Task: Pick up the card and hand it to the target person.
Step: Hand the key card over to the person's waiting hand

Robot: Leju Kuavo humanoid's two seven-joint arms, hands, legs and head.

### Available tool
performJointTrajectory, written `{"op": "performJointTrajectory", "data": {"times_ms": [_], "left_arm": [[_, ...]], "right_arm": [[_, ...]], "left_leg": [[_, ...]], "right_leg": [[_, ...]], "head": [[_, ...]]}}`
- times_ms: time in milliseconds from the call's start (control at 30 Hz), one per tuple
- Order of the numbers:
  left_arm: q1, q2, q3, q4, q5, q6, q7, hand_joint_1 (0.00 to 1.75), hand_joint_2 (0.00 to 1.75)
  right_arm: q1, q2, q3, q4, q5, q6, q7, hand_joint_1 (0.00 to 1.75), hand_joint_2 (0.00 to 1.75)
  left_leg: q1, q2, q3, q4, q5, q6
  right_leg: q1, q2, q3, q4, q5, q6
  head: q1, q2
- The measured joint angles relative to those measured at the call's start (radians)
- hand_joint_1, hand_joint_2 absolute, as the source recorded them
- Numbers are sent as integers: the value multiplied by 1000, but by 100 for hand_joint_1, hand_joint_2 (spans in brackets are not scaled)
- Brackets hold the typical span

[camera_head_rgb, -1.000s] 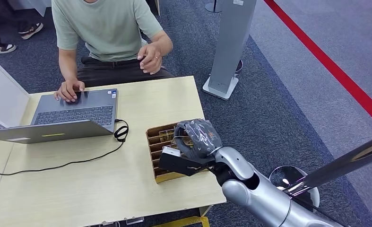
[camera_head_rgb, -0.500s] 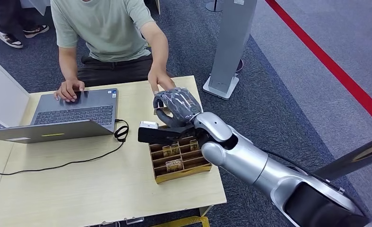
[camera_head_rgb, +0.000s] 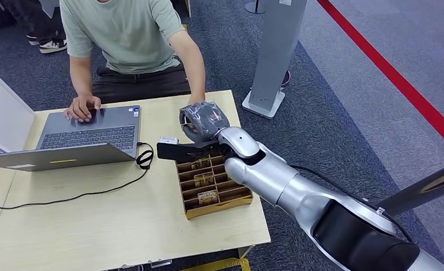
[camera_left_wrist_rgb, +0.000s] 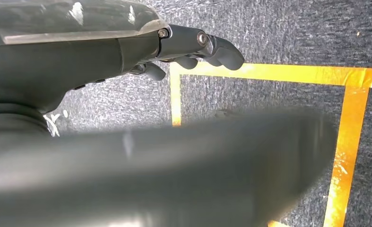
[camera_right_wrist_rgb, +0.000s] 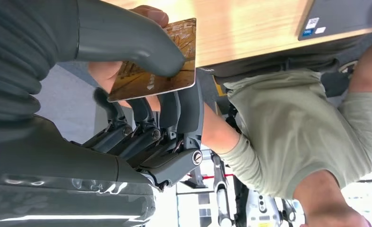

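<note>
- Right wrist view showed the right hand (camera_right_wrist_rgb: 141, 94) pinching the gold card (camera_right_wrist_rgb: 155, 61) between thumb and fingers, a person's hand (camera_right_wrist_rgb: 127, 56) touching the card from behind.
- Head view placed that hand (camera_head_rgb: 202, 121) over the bench (camera_head_rgb: 95, 226), beyond the divided card box (camera_head_rgb: 214, 189), beside the laptop (camera_head_rgb: 89, 135).
- Left hand (camera_left_wrist_rgb: 193, 47) hung over carpet, fingers extended, holding nothing.
</note>
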Motion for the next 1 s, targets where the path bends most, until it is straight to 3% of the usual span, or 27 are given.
{"op": "performJointTrajectory", "data": {"times_ms": [100,233,467,667,867,1000], "left_arm": [[0,0,0,1,1,-5,-4,0,175],[0,0,0,3,8,-5,-18,0,0],[1,0,0,6,28,-3,-16,0,0],[8,0,1,6,51,15,-13,0,0],[16,0,3,6,67,29,-4,0,0],[19,0,4,6,72,34,2,0,0]], "right_arm": [[-2,9,8,26,-1,0,5,0,175],[-3,16,17,50,-2,-2,8,0,175],[1,12,18,35,-5,-5,34,0,175],[74,-50,-16,-165,-86,-25,97,0,175],[292,-149,-111,-486,-208,-87,71,0,175],[482,-203,-184,-674,-325,-130,-73,0,175]], "left_leg": [[0,0,0,0,0,0],[0,0,0,0,0,0],[0,0,1,0,0,0],[0,0,1,1,0,0],[0,0,1,1,-1,0],[0,0,2,1,-2,0]], "right_leg": [[0,0,0,0,0,0],[0,0,0,0,0,0],[0,0,0,0,0,0],[0,1,-1,-1,0,0],[0,0,0,-2,0,0],[0,1,0,-3,-1,0]], "head": [[0,0],[0,0],[0,0],[0,0],[0,0],[1,0]]}}
